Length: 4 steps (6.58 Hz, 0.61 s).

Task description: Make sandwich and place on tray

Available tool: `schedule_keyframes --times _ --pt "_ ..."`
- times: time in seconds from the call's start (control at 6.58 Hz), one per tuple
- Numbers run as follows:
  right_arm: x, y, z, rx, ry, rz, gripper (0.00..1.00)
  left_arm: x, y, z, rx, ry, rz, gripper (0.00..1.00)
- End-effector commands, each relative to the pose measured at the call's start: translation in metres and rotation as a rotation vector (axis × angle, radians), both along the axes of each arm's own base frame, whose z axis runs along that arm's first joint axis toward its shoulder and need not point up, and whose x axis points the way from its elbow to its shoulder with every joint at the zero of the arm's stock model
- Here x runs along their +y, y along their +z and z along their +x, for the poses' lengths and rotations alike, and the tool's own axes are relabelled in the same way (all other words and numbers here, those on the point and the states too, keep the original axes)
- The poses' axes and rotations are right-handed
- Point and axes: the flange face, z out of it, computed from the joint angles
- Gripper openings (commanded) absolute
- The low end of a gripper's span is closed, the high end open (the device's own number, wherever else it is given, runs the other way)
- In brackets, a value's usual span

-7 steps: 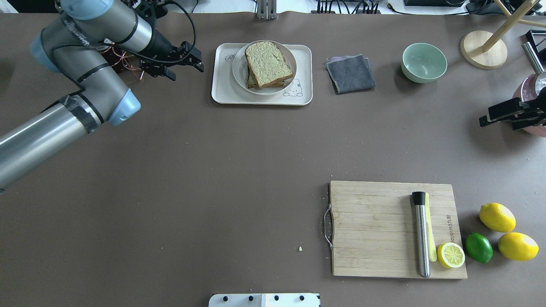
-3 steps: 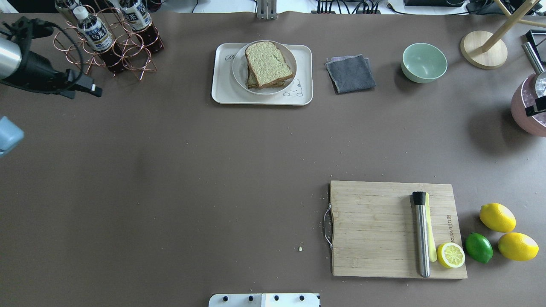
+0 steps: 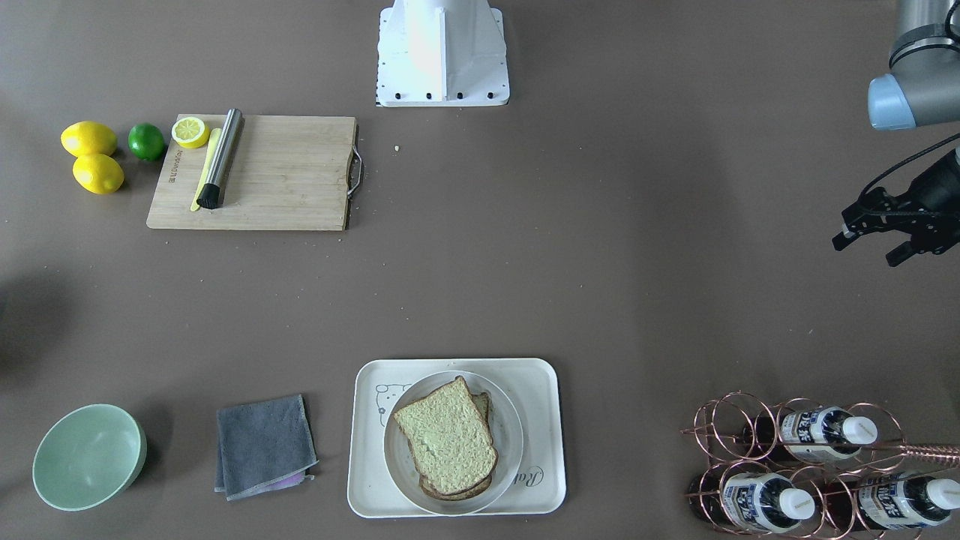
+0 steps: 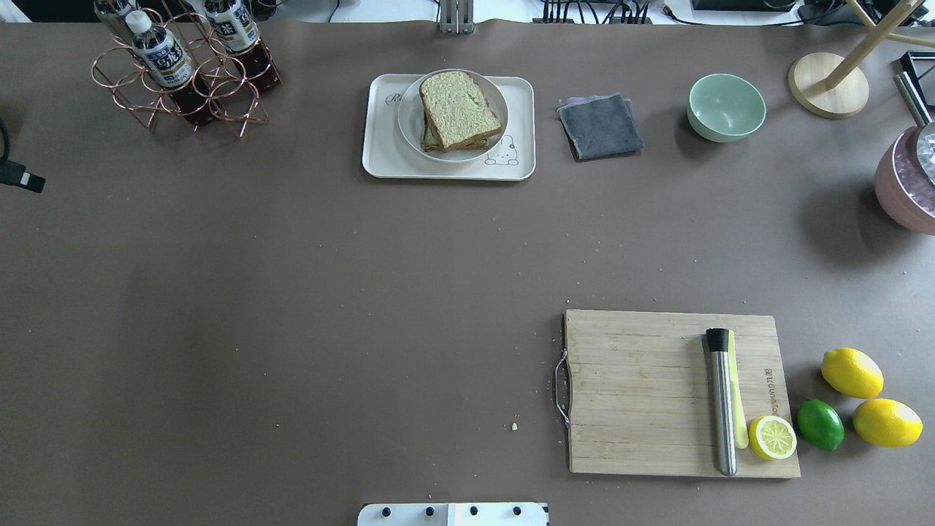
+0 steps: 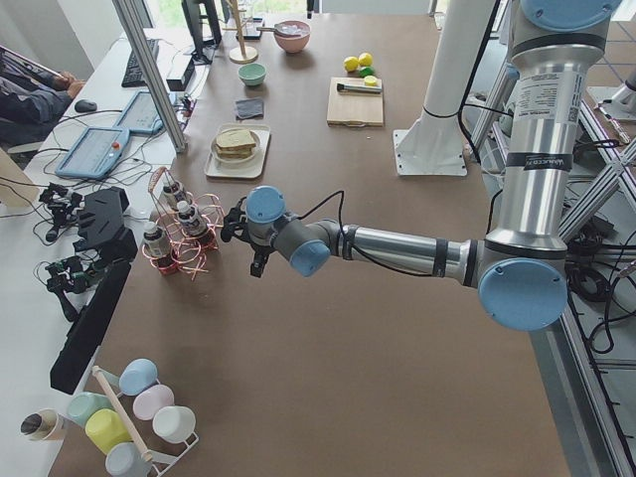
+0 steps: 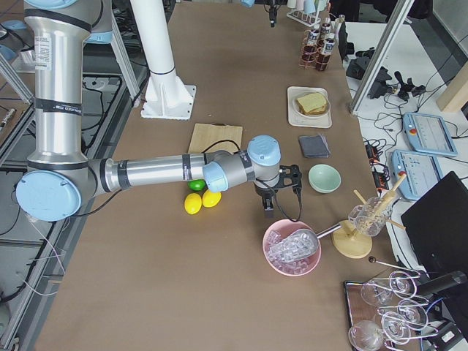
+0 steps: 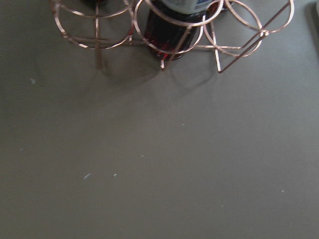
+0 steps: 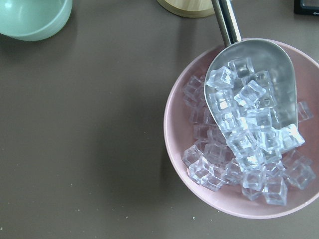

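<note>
The sandwich [image 4: 460, 109], two pale greenish bread slices with brown crusts, lies on a round white plate [image 4: 409, 135] on the cream tray [image 4: 380, 157]. It also shows in the front-facing view [image 3: 448, 437] on the tray [image 3: 367, 487]. Any filling is hidden between the slices. My left gripper [image 3: 868, 247] is open and empty, far to the tray's left, near the bottle rack [image 5: 184, 224]. Only one of its fingertips [image 4: 25, 180] shows overhead. My right gripper [image 6: 269, 210] hangs over the table near the pink ice bowl [image 6: 292, 248]. It is open.
A copper rack of bottles [image 4: 182, 66] stands at the back left. A grey cloth [image 4: 600, 126], green bowl [image 4: 726, 107] and pink ice bowl [image 4: 909, 190] lie to the tray's right. A cutting board [image 4: 643, 394] carries a steel tool [image 4: 722, 402] and half lemon [image 4: 772, 437].
My left arm has drawn back to the left, away from the tray and almost out of the overhead view, uncovering the bottle rack. My right gripper has left that view on the right.
</note>
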Motion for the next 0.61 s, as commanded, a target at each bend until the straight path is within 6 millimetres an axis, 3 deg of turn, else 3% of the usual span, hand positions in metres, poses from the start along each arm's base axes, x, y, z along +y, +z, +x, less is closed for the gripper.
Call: schedule_keyframes --times 0.0,0.15,0.3,0.46 --pt "-0.004 0.023 0.018 0.035 -0.035 0.011 1.00 0.006 0.044 -0.078 -0.125 0.104 0.023 0.97" --pt "-0.001 0.028 0.025 0.039 -0.033 0.010 1.00 0.030 0.072 -0.115 -0.144 0.120 0.009 0.97" --pt "0.006 0.047 0.029 0.060 -0.100 0.043 1.00 0.051 0.085 -0.132 -0.145 0.089 -0.022 0.97" --pt "0.002 0.064 0.029 0.064 -0.118 0.036 1.00 0.071 0.103 -0.133 -0.146 0.091 -0.061 0.97"
